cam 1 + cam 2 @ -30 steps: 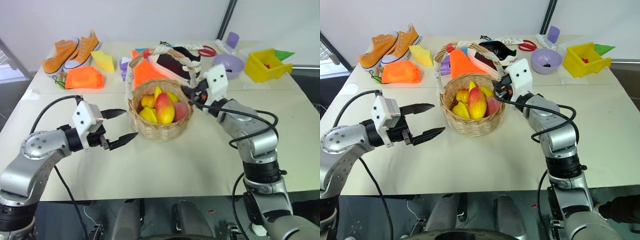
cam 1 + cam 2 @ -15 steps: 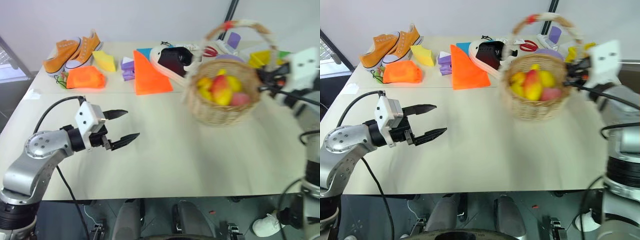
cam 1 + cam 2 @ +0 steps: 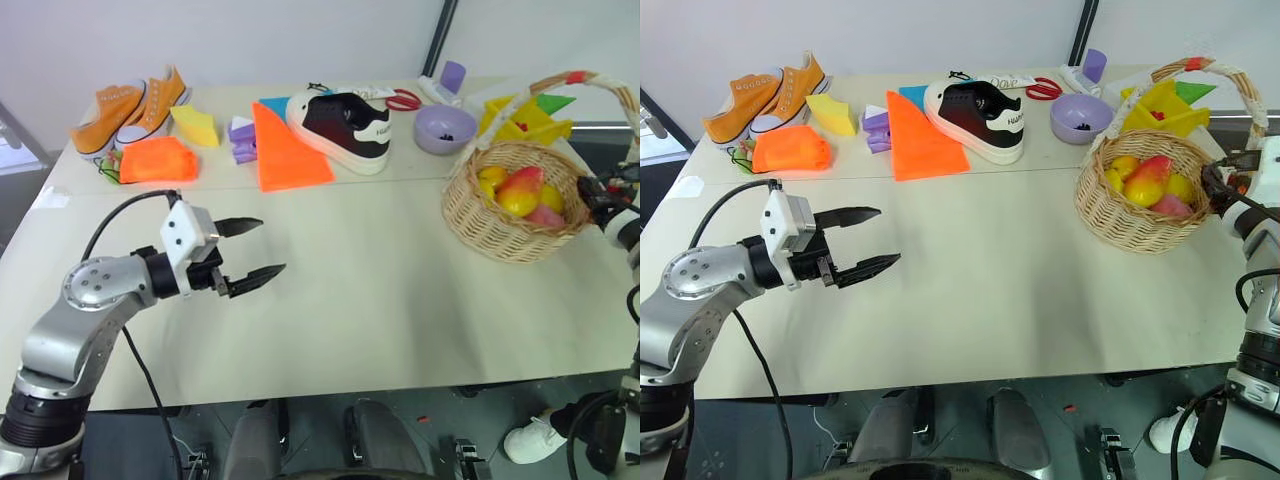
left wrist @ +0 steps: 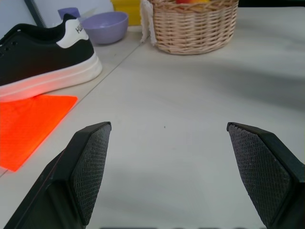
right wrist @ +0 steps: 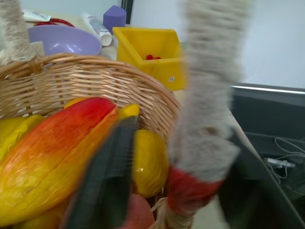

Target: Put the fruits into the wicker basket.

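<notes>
Four or so fruits (image 3: 1150,182) are visible, all inside the wicker basket (image 3: 1130,228), which stands at 3 o'clock on the table (image 3: 990,270), close to its right edge. A red-and-yellow mango (image 5: 52,143) lies on top, with a pink peach (image 3: 1171,207) beside it.

1. Step in hand: finish placing the loaded basket. The basket is being set down or released at the right side.
2. Right gripper (image 3: 598,190): it sits at the basket's 3 o'clock rim, with the taped handle (image 5: 207,95) between its jaws. You cannot tell whether they clamp the handle or stand clear of it.
3. Left gripper (image 3: 888,234): it hovers over bare table at 9 o'clock, well apart from the basket, jaws spread wide and holding nothing.
4. Next move: confirm that the basket rests flat, then draw the right gripper away without snagging the handle.

Surface: a pale, matt table. Along its far edge, from 10 to 2 o'clock, lie orange sneakers (image 3: 750,95), an orange cloth (image 3: 790,155), a black shoe (image 3: 975,110), a purple bowl (image 3: 1080,115) and a yellow bin (image 3: 1165,105). A plain white wall stands behind
</notes>
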